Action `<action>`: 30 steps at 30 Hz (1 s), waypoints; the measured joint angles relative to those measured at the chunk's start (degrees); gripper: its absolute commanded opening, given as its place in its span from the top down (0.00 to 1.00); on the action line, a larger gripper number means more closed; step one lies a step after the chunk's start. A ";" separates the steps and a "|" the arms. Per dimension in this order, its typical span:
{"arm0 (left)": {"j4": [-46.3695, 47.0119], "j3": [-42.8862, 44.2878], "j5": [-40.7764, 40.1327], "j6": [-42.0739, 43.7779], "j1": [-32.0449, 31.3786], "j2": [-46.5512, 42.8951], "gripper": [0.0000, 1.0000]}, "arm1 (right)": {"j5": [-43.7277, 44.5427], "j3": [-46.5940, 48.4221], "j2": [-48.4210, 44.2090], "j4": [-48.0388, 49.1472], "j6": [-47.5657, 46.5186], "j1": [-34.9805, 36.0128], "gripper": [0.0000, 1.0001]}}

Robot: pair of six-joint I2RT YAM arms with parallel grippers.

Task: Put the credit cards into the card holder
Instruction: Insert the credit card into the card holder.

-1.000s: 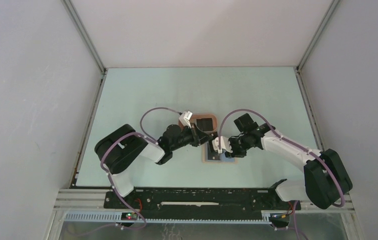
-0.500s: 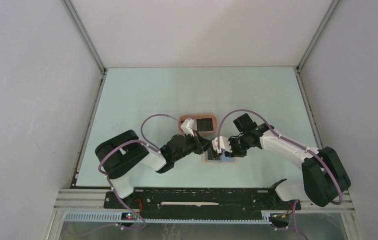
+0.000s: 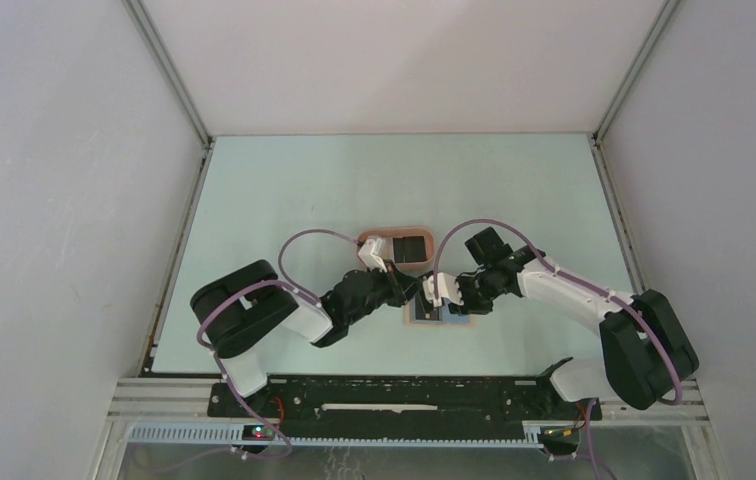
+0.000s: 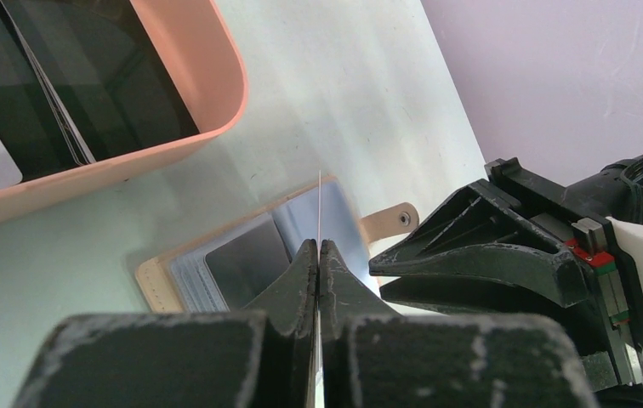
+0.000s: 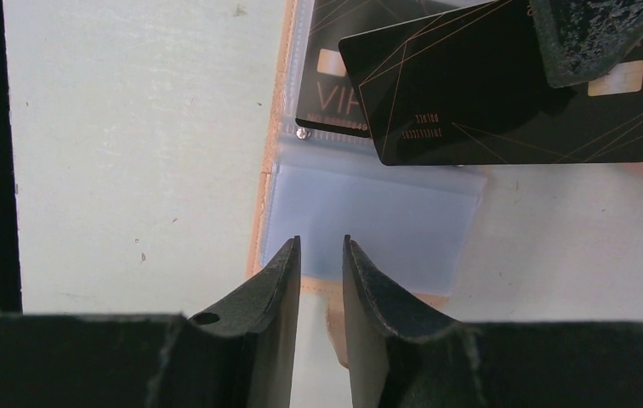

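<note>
Left gripper (image 3: 416, 288), top view: meets right gripper (image 3: 441, 300) over card holder (image 3: 459, 322). Left wrist: jaws pinched on credit card (image 4: 320, 200), edge-on; thin, stiff, slick, so grip flat faces. Right wrist: jaws narrow, empty, over its clear sleeve

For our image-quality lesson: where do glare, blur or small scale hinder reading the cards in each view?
Left wrist: glare off the card holder sleeves, near fingers soft. Right wrist: black card sharp, print visible. Top external: evenly lit, cards tiny.
</note>
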 measured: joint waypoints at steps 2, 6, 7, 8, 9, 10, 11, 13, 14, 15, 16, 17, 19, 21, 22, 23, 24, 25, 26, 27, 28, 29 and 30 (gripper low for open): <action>-0.44 0.02 -0.28 0.11 -0.09 0.00 1.00 | 0.20 0.00 0.48 0.09 -0.02 0.17 0.67; -2.93 0.20 -0.90 1.03 -0.48 0.00 1.00 | 0.68 0.00 1.81 0.09 0.00 0.20 0.67; -3.67 0.28 -1.01 1.16 -0.63 0.00 1.00 | 0.85 0.00 1.97 0.09 0.00 0.24 0.67; -4.24 0.48 -1.07 1.33 -0.74 0.00 1.00 | 1.05 0.00 2.10 0.09 0.00 0.24 0.67; -4.68 0.70 -1.07 1.42 -0.83 0.00 1.00 | 1.11 0.00 2.21 0.09 0.00 0.24 0.67; -5.07 1.03 -1.07 1.42 -0.83 0.00 1.00 | 1.27 0.00 2.36 0.09 0.00 0.24 0.67; -5.27 1.22 -1.05 1.42 -0.83 0.00 1.00 | 1.38 0.00 2.47 0.09 0.00 0.24 0.67; -5.68 1.62 -1.05 1.44 -0.94 0.00 1.00 | 1.53 0.00 2.75 0.09 -0.02 0.28 0.67; -5.84 1.73 -1.03 1.42 -0.94 0.00 1.00 | 1.57 0.00 2.86 0.09 -0.02 0.28 0.67; -6.12 1.81 -1.05 1.44 -0.94 0.00 1.00 | 1.68 0.00 2.99 0.09 0.00 0.35 0.67; -6.27 1.88 -1.05 1.42 -0.94 0.00 1.00 | 1.77 0.00 3.13 0.07 0.00 0.39 0.67; -6.40 1.88 -1.05 1.42 -0.94 0.00 1.00 | 1.88 0.00 3.19 0.09 0.00 0.44 0.67; -6.64 1.90 -1.05 1.40 -0.94 0.00 1.00 | 2.10 0.00 3.26 0.07 0.00 0.44 0.67; -7.10 1.97 -1.07 1.40 -0.94 0.00 1.00 | 2.34 0.00 3.26 0.07 0.00 0.44 0.67; -7.50 2.08 -1.07 1.40 -0.94 0.00 1.00 | 2.51 0.00 3.30 0.07 0.00 0.44 0.67; -7.93 2.21 -1.09 1.38 -0.94 0.00 1.00 | 2.56 0.00 3.32 0.07 0.00 0.44 0.68; -8.55 2.51 -1.07 1.38 -0.94 0.02 1.00 | 2.58 0.00 3.37 0.07 0.00 0.44 0.68; -9.25 2.93 -1.07 1.38 -0.98 0.07 1.00 | 2.60 0.00 3.48 0.07 0.00 0.44 0.68; -9.66 3.23 -1.07 1.38 -1.03 0.09 1.00 | 2.60 0.00 3.58 0.04 0.00 0.44 0.68; -10.34 3.63 -1.07 1.38 -1.05 0.09 1.00 | 2.67 0.00 3.67 0.04 0.00 0.44 0.68; -10.88 3.98 -1.07 1.38 -1.09 0.09 1.00 | 2.73 0.00 3.72 0.04 0.00 0.44 0.68; -11.45 4.33 -1.07 1.36 -1.11 0.09 1.00 | 2.75 0.00 3.74 0.02 0.00 0.44 0.68; -12.17 4.70 -1.07 1.38 -1.16 0.09 1.00 | 2.75 0.00 3.74 0.02 0.00 0.44 0.68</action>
